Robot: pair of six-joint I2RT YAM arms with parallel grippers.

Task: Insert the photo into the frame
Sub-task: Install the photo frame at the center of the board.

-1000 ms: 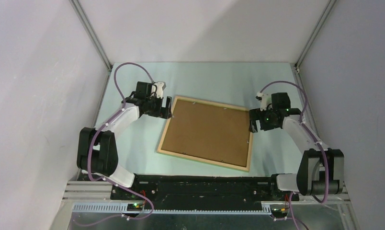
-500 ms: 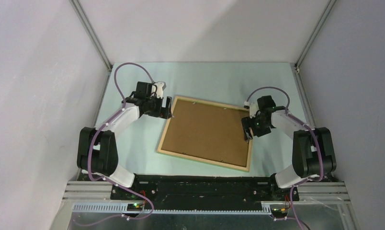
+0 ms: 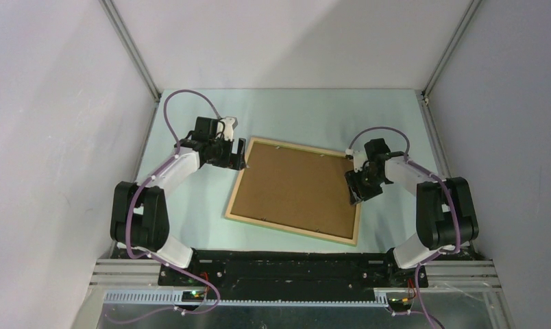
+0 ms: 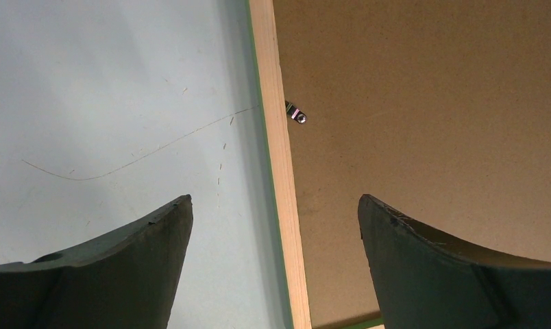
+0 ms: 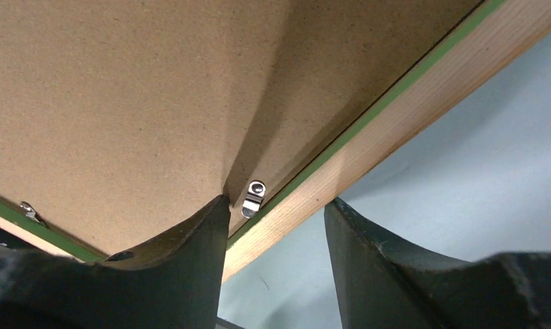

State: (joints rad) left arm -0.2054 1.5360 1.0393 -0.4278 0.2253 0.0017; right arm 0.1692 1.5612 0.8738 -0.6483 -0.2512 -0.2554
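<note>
The frame (image 3: 291,229) lies flat on the pale table (image 3: 190,205), pale wood side up, roughly midway between the two arms and turned slightly out of square with the table edges. A brown backing board (image 3: 297,188) fills its opening and sits level inside the four rails. In the wrist views, a narrow green strip runs along the inner and outer edges of the wooden rails. Small metal tabs are fixed along the inside of the rails. One tab (image 5: 253,197) lies at the right rail with its end over the board, and another (image 4: 297,115) projects from the left rail. The right gripper (image 3: 353,194) is lowered onto the right rail at about its mid-length. Its jaws are apart and sit astride the rail. The inner finger (image 5: 184,253) has its tip on the backing board just beside the tab, and the outer finger (image 5: 410,274) stands over the table outside the rail. Whether either finger presses on the wood cannot be determined. The left gripper (image 3: 241,153) is positioned over the left rail near the frame's far left corner. Its jaws are spread wide and hold nothing, with one finger over the table and the other over the backing board. A fine curved hair-like line (image 4: 142,154) lies on the table beside the left rail.
</note>
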